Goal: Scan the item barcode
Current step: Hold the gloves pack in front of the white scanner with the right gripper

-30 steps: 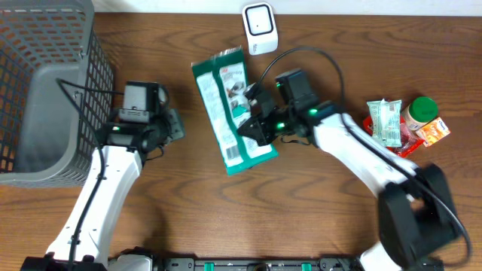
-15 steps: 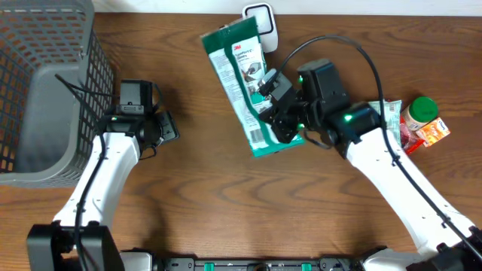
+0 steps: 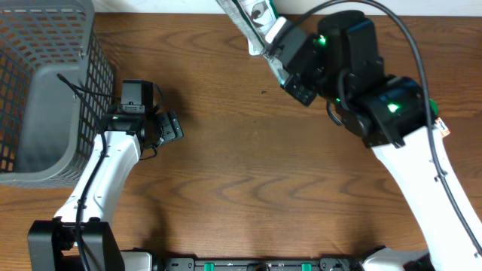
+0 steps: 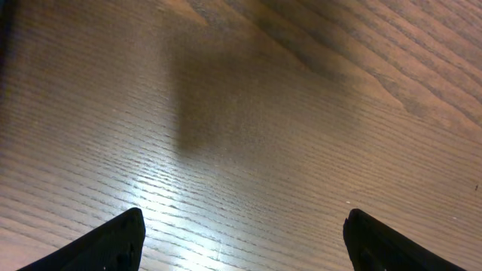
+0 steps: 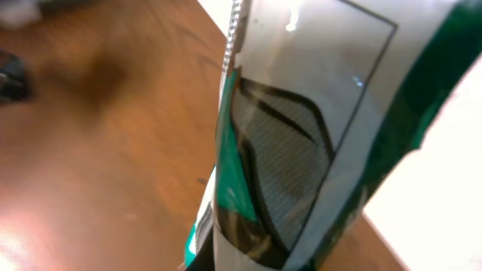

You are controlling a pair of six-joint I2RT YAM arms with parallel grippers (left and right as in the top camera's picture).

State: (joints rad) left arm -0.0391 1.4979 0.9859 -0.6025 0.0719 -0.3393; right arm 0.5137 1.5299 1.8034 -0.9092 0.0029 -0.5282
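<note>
Up at the far edge of the table, the right gripper is clamped on a green and white packet, jaws closed tight on 1 end of it. The packet sticks out past the gripper toward the top of the overhead view, where the frame cuts it off. Both sit close under the overhead camera and look large.

Seen from the right wrist, the packet is directly ahead of the gripper and fills most of the view. It stands tilted, with a serrated edge along its upper left side, a white panel and a dark, mesh-like print. Green shows along its right side. Brown wood lies off to the gripper's left, blurred. The fingers themselves do not show in this view.

Well away to the left, the left gripper hangs over bare wood, its 2 fingers spread wide and gripping nothing. From its wrist, 2 dark fingertips sit in the lower corners, with only wood grain between them. A grey wire basket stands near this gripper, on its far left.
</note>
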